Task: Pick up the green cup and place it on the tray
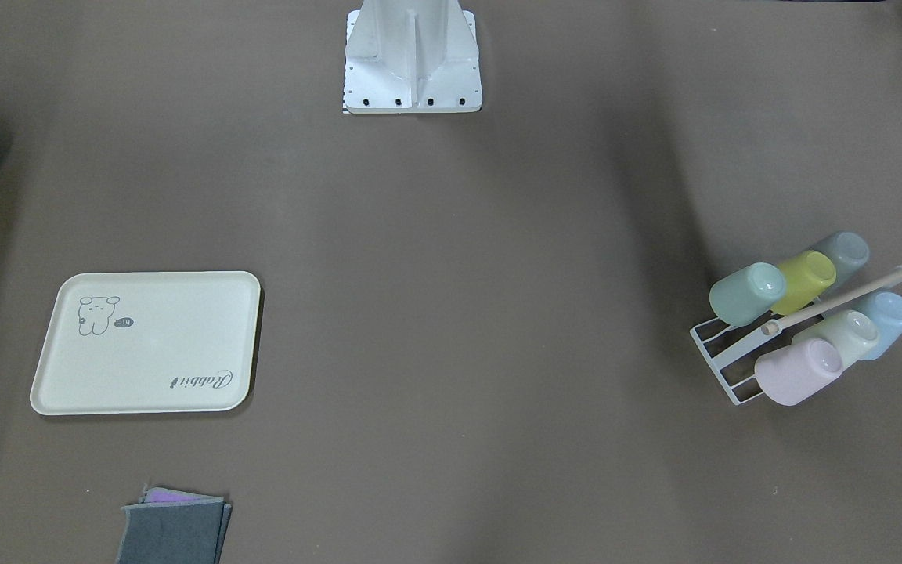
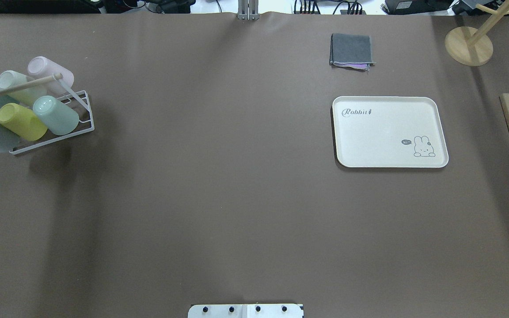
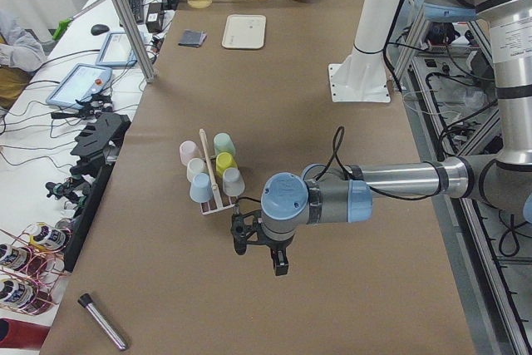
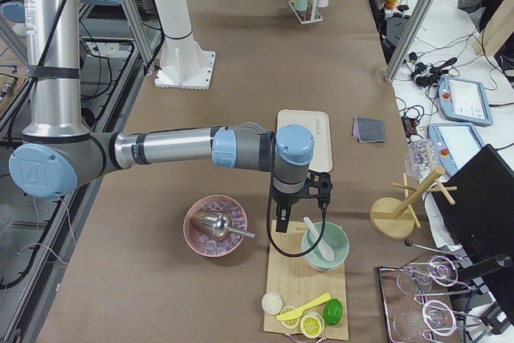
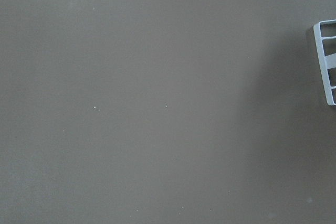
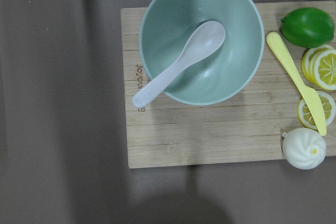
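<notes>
The green cup point(image 1: 747, 293) is a pale mint tumbler lying tilted on a white wire rack point(image 1: 721, 352) among several other coloured cups; it also shows in the overhead view point(image 2: 55, 115). The cream tray point(image 1: 146, 345) with the "Rabbit" script lies flat with nothing on it on the far side of the table point(image 2: 389, 132). My left gripper point(image 3: 260, 257) shows only in the exterior left view, hanging over the table close to the rack. My right gripper point(image 4: 301, 218) shows only in the exterior right view, above a wooden board. Both are open.
A yellow-green cup point(image 2: 21, 121) lies next to the green cup. A folded grey cloth point(image 2: 351, 51) lies beyond the tray. The wooden board point(image 6: 210, 135) carries a mint bowl point(image 6: 202, 40) with a spoon, a lime and lemon slices. A pink bowl point(image 4: 215, 226) stands near it.
</notes>
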Robot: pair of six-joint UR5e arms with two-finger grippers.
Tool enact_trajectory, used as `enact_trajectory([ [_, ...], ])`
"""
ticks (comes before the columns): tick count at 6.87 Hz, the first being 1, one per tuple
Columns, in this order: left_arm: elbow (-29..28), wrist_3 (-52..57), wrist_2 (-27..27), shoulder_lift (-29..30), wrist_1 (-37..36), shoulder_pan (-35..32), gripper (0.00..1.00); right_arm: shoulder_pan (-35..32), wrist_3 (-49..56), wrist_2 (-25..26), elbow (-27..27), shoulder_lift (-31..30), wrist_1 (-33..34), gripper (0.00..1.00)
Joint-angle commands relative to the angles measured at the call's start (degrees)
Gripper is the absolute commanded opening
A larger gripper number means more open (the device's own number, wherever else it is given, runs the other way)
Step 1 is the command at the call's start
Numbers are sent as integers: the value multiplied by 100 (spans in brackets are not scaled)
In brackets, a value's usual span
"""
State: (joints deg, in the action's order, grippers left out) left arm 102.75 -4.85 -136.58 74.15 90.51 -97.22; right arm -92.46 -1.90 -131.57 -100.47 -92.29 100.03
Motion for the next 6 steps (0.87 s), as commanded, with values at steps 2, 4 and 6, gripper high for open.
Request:
enact_trajectory([
  [2, 17, 1, 0, -6, -130, 1, 98, 0, 6, -9, -25, 18, 26, 100],
  [4, 43, 1, 18, 29, -130, 18, 98, 0, 6, -9, -34, 9, 26, 100],
  [6, 480, 10, 393, 46, -69, 482, 98, -26, -3, -8, -69, -17, 17, 100],
])
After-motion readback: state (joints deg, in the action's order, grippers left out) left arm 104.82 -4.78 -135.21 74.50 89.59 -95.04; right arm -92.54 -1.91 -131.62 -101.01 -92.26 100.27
